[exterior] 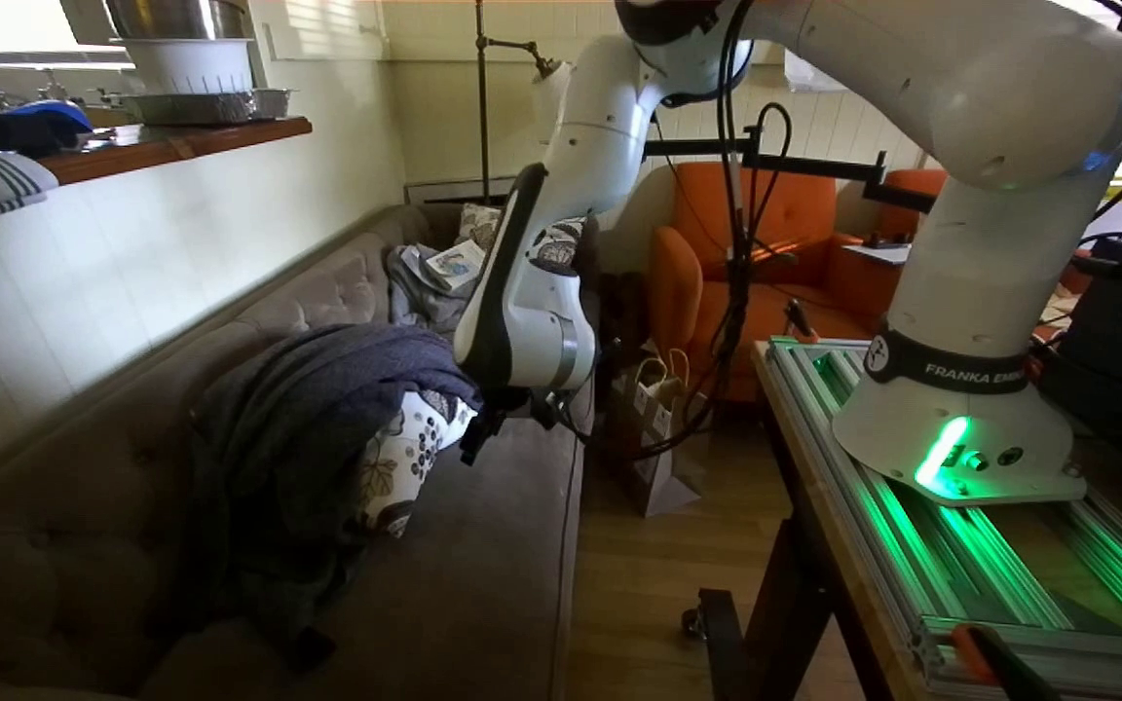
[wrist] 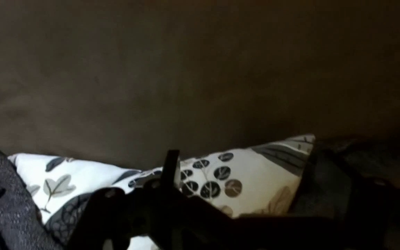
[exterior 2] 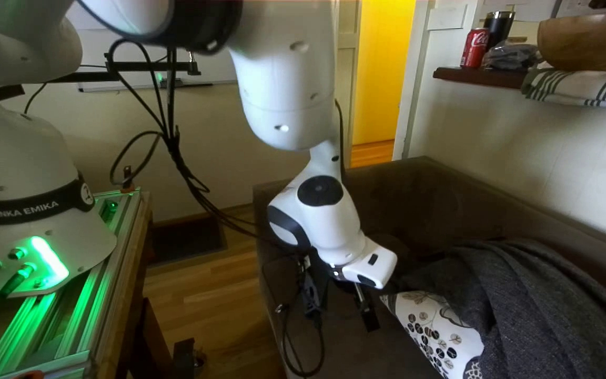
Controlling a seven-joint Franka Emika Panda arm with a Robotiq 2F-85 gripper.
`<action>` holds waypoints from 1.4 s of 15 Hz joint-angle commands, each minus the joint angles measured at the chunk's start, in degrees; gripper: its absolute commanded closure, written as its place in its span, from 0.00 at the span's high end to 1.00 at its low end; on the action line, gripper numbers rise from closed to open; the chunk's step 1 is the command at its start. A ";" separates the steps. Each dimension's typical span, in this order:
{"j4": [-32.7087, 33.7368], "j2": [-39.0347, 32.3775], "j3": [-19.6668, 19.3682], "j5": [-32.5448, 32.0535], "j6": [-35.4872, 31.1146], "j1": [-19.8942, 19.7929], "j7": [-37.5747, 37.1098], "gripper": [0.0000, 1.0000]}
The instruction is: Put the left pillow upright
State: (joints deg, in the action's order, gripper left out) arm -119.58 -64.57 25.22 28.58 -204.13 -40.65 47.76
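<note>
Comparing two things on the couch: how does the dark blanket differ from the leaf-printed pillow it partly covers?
Pattern: the pillow is off-white with dark leaves and circles, while the dark blanket shows no print. Position: the blanket drapes over the pillow, which is partly hidden beneath it. Surface: the pillow looks fairly smooth, while the blanket falls in loose folds. Both are on the couch.

In an exterior view, bare sofa seat (exterior: 493, 555) free for you at six o'clock from the end effector (exterior: 510, 430), pillow (exterior: 412, 456) in your way at eight, blanket (exterior: 279, 448) heaped at nine, paper bag (exterior: 654, 425) standing at three
</note>
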 commanded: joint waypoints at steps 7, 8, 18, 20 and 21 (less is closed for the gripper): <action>2.19 -1.40 -7.17 -10.68 1.13 6.23 -14.74 1.00; 3.06 -1.77 -7.95 -12.19 0.77 7.48 -16.72 1.00; 13.21 -5.53 -21.52 -21.99 -0.50 25.61 -45.97 1.00; 15.61 -6.66 -23.55 -20.78 0.37 28.27 -48.58 1.00; 16.89 -7.35 -24.50 -20.17 0.56 29.41 -49.76 1.00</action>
State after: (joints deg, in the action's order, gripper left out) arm -107.81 -68.82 3.80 6.92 -204.37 -14.90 1.96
